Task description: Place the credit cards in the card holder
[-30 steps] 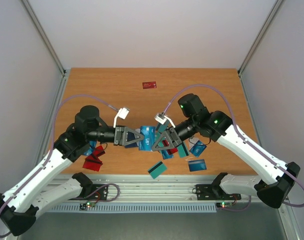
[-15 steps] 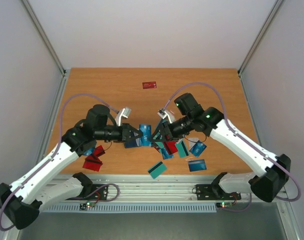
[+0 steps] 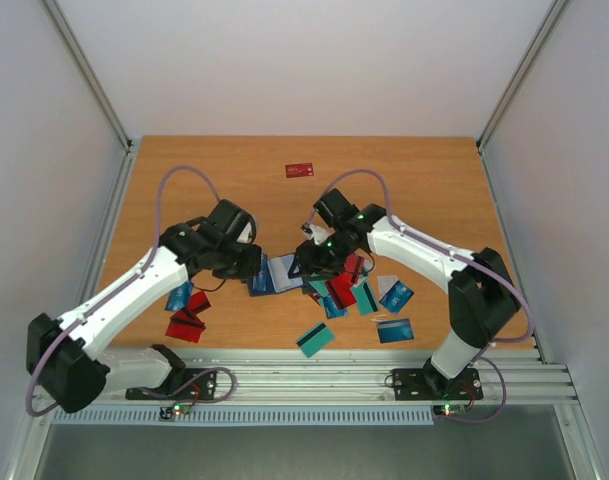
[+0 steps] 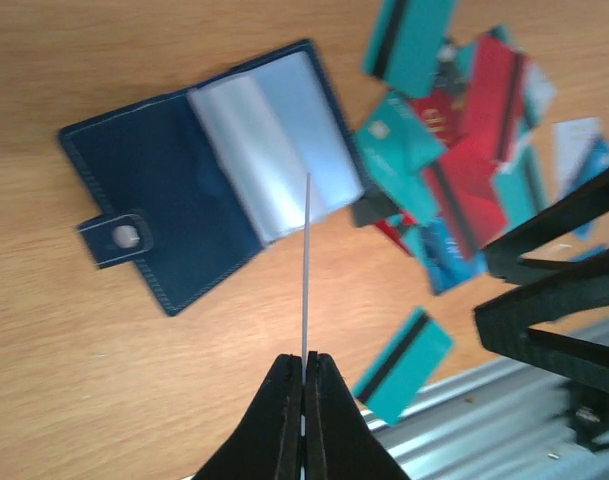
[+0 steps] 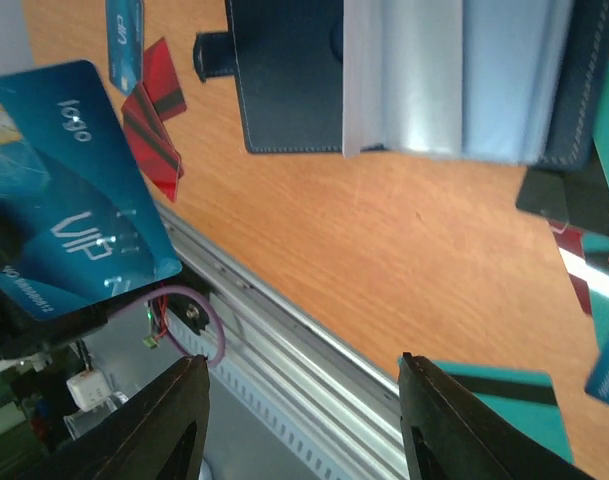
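The card holder point(image 4: 159, 215) lies spread open and flat on the surface point(image 3: 214, 180). Its navy cover faces up on one side, its clear sleeves point(image 4: 284, 150) fan up on the other, and the clasp tab point(image 4: 119, 237) sticks out from the cover edge. My left claw point(image 4: 304, 365) is pinched tight on one blue card point(image 5: 69, 190), held edge-on well above the navy cover with its free edge pointing at the sleeves. My right claw point(image 5: 299, 360) hangs near the holder, about half wide, with nothing between its fingers.

I judge this as the insertion step for this one card, with most of the task left to do. Many of the other credit cards point(image 4: 454, 150) are loose in a heap just beside the sleeve side of the holder, some overlapping.

Next, I think the card's leading edge has to meet the mouth of a single sleeve. That calls for tilting the card to match the sleeve and sliding it along rather than pushing straight down. The sleeves look floppy, so my free right claw could steady the holder or pin a sleeve.

Room is tight. Both claws crowd the same spot, nearly nose to nose. The metal rail point(image 3: 314, 368) runs along the near edge of the surface, with a teal card point(image 3: 315, 339) lying close to it. Toward the far side I see only one red card point(image 3: 299, 170), well apart, so backing away in that direction looks safest.
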You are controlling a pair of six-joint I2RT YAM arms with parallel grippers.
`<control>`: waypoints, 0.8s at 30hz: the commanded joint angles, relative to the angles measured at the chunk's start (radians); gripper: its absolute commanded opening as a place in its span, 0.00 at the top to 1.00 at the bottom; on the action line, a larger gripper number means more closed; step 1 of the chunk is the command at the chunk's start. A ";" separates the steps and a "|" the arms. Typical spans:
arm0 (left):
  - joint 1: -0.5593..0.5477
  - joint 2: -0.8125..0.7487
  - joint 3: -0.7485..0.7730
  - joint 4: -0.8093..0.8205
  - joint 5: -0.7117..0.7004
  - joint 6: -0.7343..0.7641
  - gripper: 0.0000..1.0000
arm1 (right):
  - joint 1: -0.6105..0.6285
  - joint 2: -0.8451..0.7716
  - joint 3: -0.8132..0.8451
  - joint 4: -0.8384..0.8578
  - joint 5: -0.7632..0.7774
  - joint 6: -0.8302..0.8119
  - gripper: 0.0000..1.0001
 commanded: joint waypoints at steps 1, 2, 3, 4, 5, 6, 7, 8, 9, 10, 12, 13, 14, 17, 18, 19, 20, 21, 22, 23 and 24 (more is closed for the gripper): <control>-0.001 0.072 0.058 -0.145 -0.169 0.037 1.00 | -0.009 0.096 0.087 0.064 -0.067 -0.001 0.47; -0.001 0.086 0.061 -0.155 -0.191 0.040 1.00 | -0.010 0.123 0.102 0.075 -0.082 0.000 0.47; 0.002 0.098 0.059 -0.159 -0.200 0.042 1.00 | -0.012 0.151 0.120 0.082 -0.089 0.000 0.47; 0.009 0.109 0.054 -0.156 -0.200 0.045 1.00 | -0.014 0.179 0.139 0.084 -0.093 -0.001 0.47; 0.014 0.120 0.049 -0.153 -0.197 0.049 1.00 | -0.016 0.206 0.157 0.084 -0.096 -0.003 0.47; 0.021 0.132 0.042 -0.144 -0.194 0.057 1.00 | -0.019 0.233 0.173 0.086 -0.098 -0.006 0.46; 0.028 0.146 0.031 -0.127 -0.182 0.065 1.00 | -0.024 0.255 0.186 0.093 -0.099 -0.011 0.46; 0.040 0.158 0.017 -0.101 -0.166 0.076 1.00 | -0.027 0.274 0.195 0.101 -0.099 -0.017 0.46; 0.051 0.167 0.001 -0.060 -0.149 0.092 1.00 | -0.031 0.306 0.213 0.104 -0.099 -0.025 0.46; 0.066 0.182 -0.010 -0.034 -0.127 0.100 1.00 | -0.036 0.332 0.230 0.099 -0.098 -0.035 0.45; 0.087 0.217 -0.023 0.005 -0.091 0.117 1.00 | -0.048 0.381 0.261 0.086 -0.110 -0.054 0.44; 0.093 0.236 -0.024 0.016 -0.083 0.133 1.00 | -0.052 0.404 0.277 0.075 -0.116 -0.067 0.44; 0.100 0.253 -0.023 0.019 -0.079 0.145 1.00 | -0.055 0.426 0.296 0.063 -0.125 -0.079 0.44; 0.119 0.286 -0.025 0.026 -0.058 0.174 1.00 | -0.058 0.473 0.334 0.041 -0.149 -0.115 0.43; 0.127 0.290 -0.024 0.026 -0.051 0.189 1.00 | -0.058 0.483 0.344 0.033 -0.152 -0.124 0.43; 0.134 0.295 -0.023 0.023 -0.047 0.198 1.00 | -0.058 0.495 0.355 0.028 -0.152 -0.129 0.42; 0.138 0.297 -0.024 0.022 -0.046 0.213 1.00 | -0.059 0.505 0.362 0.026 -0.153 -0.129 0.42; 0.143 0.298 -0.025 0.022 -0.044 0.222 1.00 | -0.058 0.513 0.365 0.026 -0.154 -0.130 0.42; 0.145 0.299 -0.028 0.022 -0.041 0.227 1.00 | -0.059 0.523 0.366 0.026 -0.155 -0.128 0.42; 0.146 0.297 -0.033 0.026 -0.037 0.232 1.00 | -0.059 0.529 0.366 0.025 -0.155 -0.128 0.42; 0.146 0.295 -0.039 0.032 -0.030 0.233 1.00 | -0.058 0.535 0.362 0.026 -0.157 -0.127 0.42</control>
